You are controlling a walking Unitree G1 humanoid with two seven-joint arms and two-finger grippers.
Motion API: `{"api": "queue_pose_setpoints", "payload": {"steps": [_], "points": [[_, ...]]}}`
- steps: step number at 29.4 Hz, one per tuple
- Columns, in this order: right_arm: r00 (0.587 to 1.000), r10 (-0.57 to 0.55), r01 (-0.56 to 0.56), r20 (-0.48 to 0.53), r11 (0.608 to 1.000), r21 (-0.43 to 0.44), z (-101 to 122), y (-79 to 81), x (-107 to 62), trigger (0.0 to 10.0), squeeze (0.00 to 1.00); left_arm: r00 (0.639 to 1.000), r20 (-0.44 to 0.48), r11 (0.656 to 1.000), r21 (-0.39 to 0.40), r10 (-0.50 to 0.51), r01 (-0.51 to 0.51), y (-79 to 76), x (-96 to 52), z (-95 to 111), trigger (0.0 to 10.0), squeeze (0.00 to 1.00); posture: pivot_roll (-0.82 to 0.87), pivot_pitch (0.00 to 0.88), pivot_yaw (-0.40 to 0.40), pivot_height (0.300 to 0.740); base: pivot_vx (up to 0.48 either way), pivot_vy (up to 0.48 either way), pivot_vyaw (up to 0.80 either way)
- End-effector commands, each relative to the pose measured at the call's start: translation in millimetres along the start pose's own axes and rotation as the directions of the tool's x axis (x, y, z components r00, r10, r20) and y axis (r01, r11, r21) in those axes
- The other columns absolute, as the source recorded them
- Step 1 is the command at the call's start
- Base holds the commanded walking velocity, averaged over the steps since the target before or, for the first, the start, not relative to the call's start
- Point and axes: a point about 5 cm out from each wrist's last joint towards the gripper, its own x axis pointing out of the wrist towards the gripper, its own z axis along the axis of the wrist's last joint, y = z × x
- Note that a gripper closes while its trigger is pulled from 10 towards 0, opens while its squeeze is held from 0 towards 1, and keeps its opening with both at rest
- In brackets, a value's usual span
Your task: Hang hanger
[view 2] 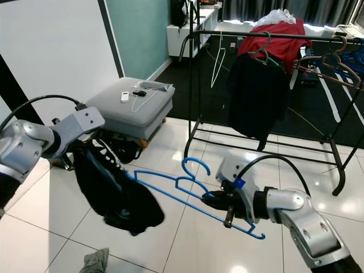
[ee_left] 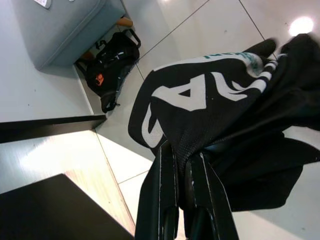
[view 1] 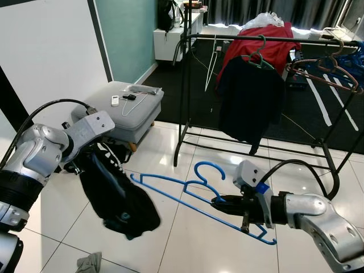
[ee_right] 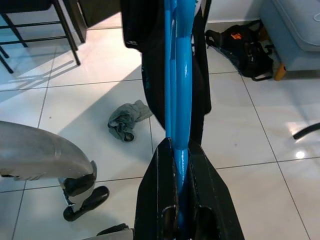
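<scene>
Right gripper (view 1: 245, 211) clenched on blue hanger (view 1: 187, 193), held low over tiles, well short of rack (view 1: 256, 38). Left gripper (ee_left: 182, 165) pinching black garment (view 1: 116, 193). Risk: thin plastic twisting loose mid-lift; hook missing rail.

Glossy white tile floor (view 1: 187, 239), grey ottoman (view 1: 128, 108), teal wall (view 1: 128, 34)

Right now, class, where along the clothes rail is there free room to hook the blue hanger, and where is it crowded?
Free: the rail between its left end and the dark garment, apart from one thin white hanger. Crowded: from that garment rightward, under the red cloth and brown hangers. The right gripper holds the blue hanger.
</scene>
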Motion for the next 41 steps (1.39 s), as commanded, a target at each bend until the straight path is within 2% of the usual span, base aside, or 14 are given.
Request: {"api": "queue_pose_setpoints", "payload": {"steps": [1, 8, 24, 25, 26, 27, 28, 29, 30, 32, 34, 35, 37, 41], "points": [[1.000, -0.004, 0.004, -0.005, 1.000, -0.022, 1.4, -1.1, 2.0, 10.0, 0.00, 0.999, 0.032, 1.000, -0.014, 0.018, -0.017, 4.1, -4.5, 9.0, 10.0, 0.00, -0.03, 0.000, 0.035, 0.740, 0.000, 0.000, 0.00], [1.000, -0.004, 0.004, 0.004, 1.000, -0.021, 5.3, -2.4, 0.2, 10.0, 0.00, 0.997, 0.072, 1.000, -0.009, 0.007, -0.006, -0.9, -5.8, 22.1, 10.0, 0.00, -0.04, 0.000, 0.033, 0.740, 0.000, 0.000, 0.00], [0.997, 0.062, -0.061, 0.035, 0.998, -0.025, 12.1, 5.6, 6.7, 10.0, 0.00, 0.996, 0.084, 1.000, -0.009, 0.017, -0.017, -1.9, -8.5, 26.8, 10.0, 0.00, -0.04, 0.000, 0.028, 0.740, 0.000, 0.000, 0.00], [0.991, 0.070, -0.068, 0.110, 0.997, -0.023, 20.7, 5.8, 5.3, 10.0, 0.00, 0.996, 0.085, 1.000, -0.013, 0.022, -0.021, -1.4, -8.7, 26.7, 10.0, 0.00, -0.04, 0.000, 0.028, 0.740, 0.000, 0.000, 0.00], [0.954, 0.096, -0.105, 0.284, 0.994, 0.015, 38.9, 6.9, -1.7, 10.0, 0.00, 0.996, 0.085, 0.999, -0.027, 0.035, -0.033, 1.8, -9.9, 25.9, 10.0, 0.00, -0.04, 0.000, 0.031, 0.740, 0.000, 0.000, 0.00], [0.908, 0.117, -0.140, 0.402, 0.990, 0.030, 51.0, 8.3, -8.4, 10.0, 0.00, 0.995, 0.085, 0.998, -0.037, 0.045, -0.042, 4.1, -10.7, 25.2, 10.0, 0.00, -0.04, 0.000, 0.031, 0.740, 0.000, 0.000, 0.00], [0.908, 0.117, -0.140, 0.402, 0.990, 0.030, 51.0, 8.3, -8.4, 10.0, 0.00, 0.995, 0.085, 0.998, -0.037, 0.045, -0.042, 4.1, -10.7, 25.2, 10.0, 0.00, -0.04, 0.000, 0.031, 0.740, 0.000, 0.000, 0.00], [0.873, 0.147, -0.179, 0.465, 0.984, 0.024, 56.9, 11.8, -14.2, 10.0, 0.00, 0.995, 0.087, 0.997, -0.049, 0.058, -0.054, 7.5, -12.2, 24.9, 10.0, 0.00, -0.04, 0.000, 0.031, 0.740, 0.000, 0.000, 0.00], [0.863, 0.174, -0.209, 0.474, 0.978, 0.023, 56.2, 15.4, -16.8, 10.0, 0.00, 0.993, 0.091, 0.996, -0.061, 0.074, -0.068, 11.5, -14.0, 25.3, 10.0, 0.00, -0.04, 0.000, 0.031, 0.740, 0.000, 0.000, 0.00], [0.863, 0.174, -0.209, 0.474, 0.978, 0.023, 56.2, 15.4, -16.8, 10.0, 0.00, 0.993, 0.091, 0.996, -0.061, 0.074, -0.068, 11.5, -14.0, 25.3, 10.0, 0.00, -0.04, 0.000, 0.031, 0.740, 0.000, 0.000, 0.00], [0.918, 0.170, -0.193, 0.358, 0.981, 0.029, 39.3, 17.3, -11.4, 10.0, 0.00, 0.990, 0.103, 0.993, -0.079, 0.097, -0.089, 17.7, -18.0, 27.8, 10.0, 0.00, -0.04, 0.000, 0.034, 0.740, 0.000, 0.000, 0.00], [0.918, 0.170, -0.193, 0.358, 0.981, 0.029, 39.3, 17.3, -11.4, 10.0, 0.00, 0.990, 0.103, 0.993, -0.079, 0.097, -0.089, 17.7, -18.0, 27.8, 10.0, 0.00, -0.04, 0.000, 0.034, 0.740, 0.000, 0.000, 0.00], [0.967, 0.134, -0.146, 0.216, 0.989, 0.039, 22.1, 14.7, -2.0, 10.0, 0.00, 0.988, 0.112, 0.992, -0.083, 0.104, -0.095, 19.2, -20.4, 30.9, 10.0, 0.00, -0.04, 0.000, 0.035, 0.740, 0.000, 0.000, 0.00], [0.978, 0.123, -0.131, 0.170, 0.991, 0.036, 17.1, 14.0, 0.8, 10.0, 0.00, 0.988, 0.114, 0.992, -0.083, 0.104, -0.095, 18.9, -21.0, 31.9, 10.0, 0.00, -0.04, 0.000, 0.035, 0.740, 0.000, 0.000, 0.00]]}}
